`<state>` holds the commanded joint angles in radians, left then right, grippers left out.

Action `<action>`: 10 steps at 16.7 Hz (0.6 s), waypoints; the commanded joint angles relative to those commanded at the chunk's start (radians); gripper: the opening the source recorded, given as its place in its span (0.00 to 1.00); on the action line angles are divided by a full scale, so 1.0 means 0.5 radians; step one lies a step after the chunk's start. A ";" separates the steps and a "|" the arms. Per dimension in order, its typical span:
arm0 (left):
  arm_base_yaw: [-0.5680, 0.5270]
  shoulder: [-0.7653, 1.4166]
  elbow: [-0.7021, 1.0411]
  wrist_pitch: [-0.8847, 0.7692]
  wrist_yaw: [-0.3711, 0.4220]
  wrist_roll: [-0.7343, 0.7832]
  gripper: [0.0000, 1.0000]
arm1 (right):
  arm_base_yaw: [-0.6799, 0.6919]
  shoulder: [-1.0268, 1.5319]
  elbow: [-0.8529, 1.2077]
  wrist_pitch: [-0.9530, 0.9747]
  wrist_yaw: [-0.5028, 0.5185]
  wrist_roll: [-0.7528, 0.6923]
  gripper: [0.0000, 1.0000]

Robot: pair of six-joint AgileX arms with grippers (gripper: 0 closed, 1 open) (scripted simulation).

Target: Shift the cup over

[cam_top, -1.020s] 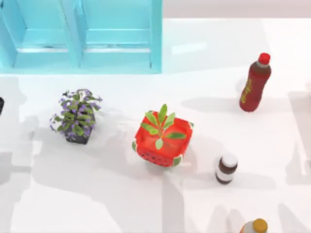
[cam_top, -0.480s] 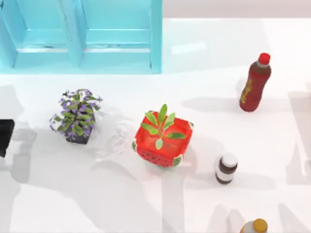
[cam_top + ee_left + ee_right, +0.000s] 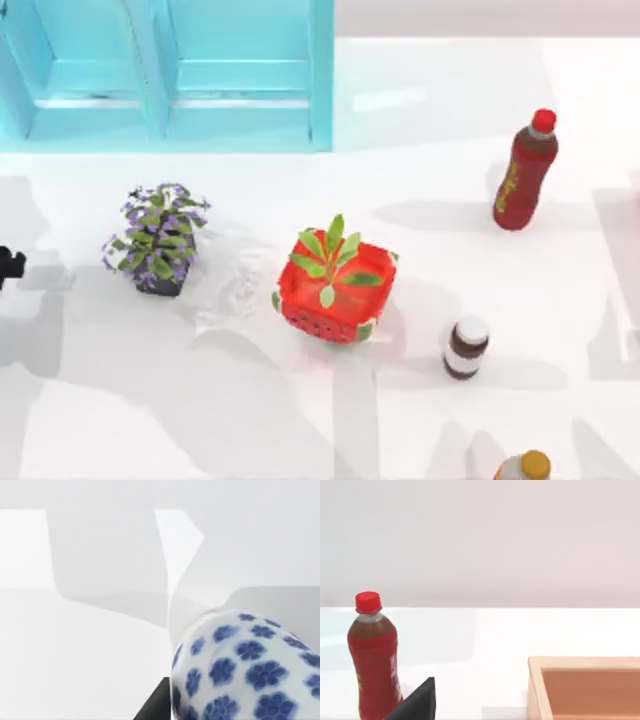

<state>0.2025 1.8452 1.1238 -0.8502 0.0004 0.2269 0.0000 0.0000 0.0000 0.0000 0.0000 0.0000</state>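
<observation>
The cup (image 3: 228,285) stands on the white table (image 3: 430,180) just to the left of the red pot (image 3: 333,290) — a faint patch of whitish glints, between that pot and the purple plant (image 3: 157,240). It sits upright as far as I can make out, close beside the red pot but not clearly touching it; nothing of mine is on it.

My left gripper (image 3: 8,266) is far to the left of the red pot, past the purple plant, a dark shape at the table's left edge and well apart from the cup. I cannot tell whether its fingers are spread or pressed together. In my left wrist view a white vase (image 3: 245,667) with blue flowers rises close to the camera, with a dark finger (image 3: 156,705) edge beside it.

In my right wrist view one dark finger (image 3: 417,702) stands in front of the red bottle (image 3: 375,655), and a wooden box (image 3: 585,687) lies off to the side — how my right fingers stand I cannot tell either.

To the right of the red pot stands a small brown jar (image 3: 466,347); the red bottle (image 3: 525,170) is farther right and back, and a blue cabinet (image 3: 170,70) stands behind.
</observation>
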 joint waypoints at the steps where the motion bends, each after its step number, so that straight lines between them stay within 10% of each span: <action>1: 0.000 0.000 0.000 0.000 0.000 0.000 0.40 | 0.000 0.000 0.000 0.000 0.000 0.000 1.00; 6: 0.000 0.000 0.000 0.000 0.000 0.000 0.02 | 0.000 0.000 0.000 0.000 0.000 0.000 1.00; 10: 0.000 0.000 0.000 0.000 0.000 0.000 0.00 | 0.000 0.000 0.000 0.000 0.000 0.000 1.00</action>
<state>0.2025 1.8452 1.1238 -0.8502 0.0004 0.2269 0.0000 0.0000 0.0000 0.0000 0.0000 0.0000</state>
